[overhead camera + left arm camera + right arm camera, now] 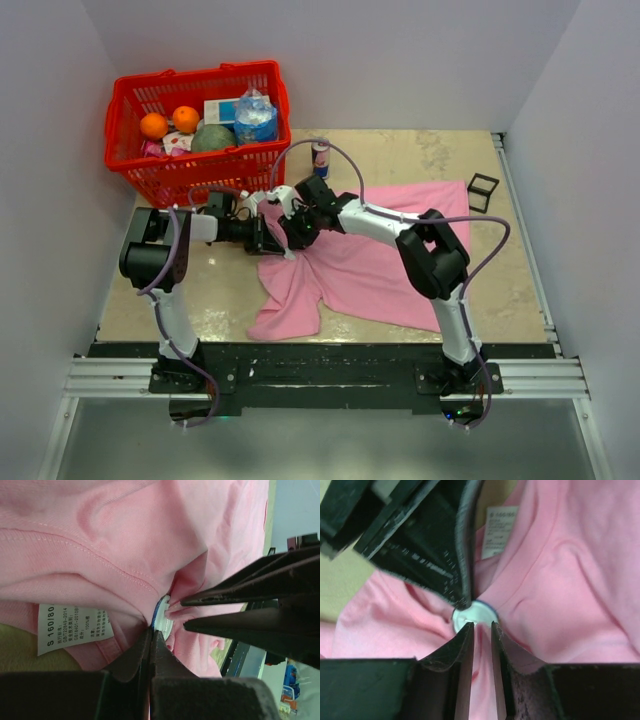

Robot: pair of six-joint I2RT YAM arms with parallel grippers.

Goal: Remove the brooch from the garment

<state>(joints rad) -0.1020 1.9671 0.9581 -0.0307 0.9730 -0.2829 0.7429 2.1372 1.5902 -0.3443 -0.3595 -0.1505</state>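
The pink garment (370, 265) (125, 530) (570, 580) lies spread on the table, bunched up where both grippers meet near its collar. The brooch (163, 621) (477, 614), a small whitish disc with a blue rim, sits in that bunch; the top view shows it as a whitish spot at my left gripper's tips. My left gripper (279, 238) (151, 632) is shut, its tips pinching the brooch's edge. My right gripper (293, 234) (481, 626) faces it with jaws slightly apart, a fold of pink cloth running between them just below the brooch.
A red basket (195, 78) holding oranges and packages stands at the back left. A drink can (320, 157) stands behind the garment. A small black open-frame cube (482, 192) sits at the right. A white size label (75, 627) (500, 530) hangs by the collar.
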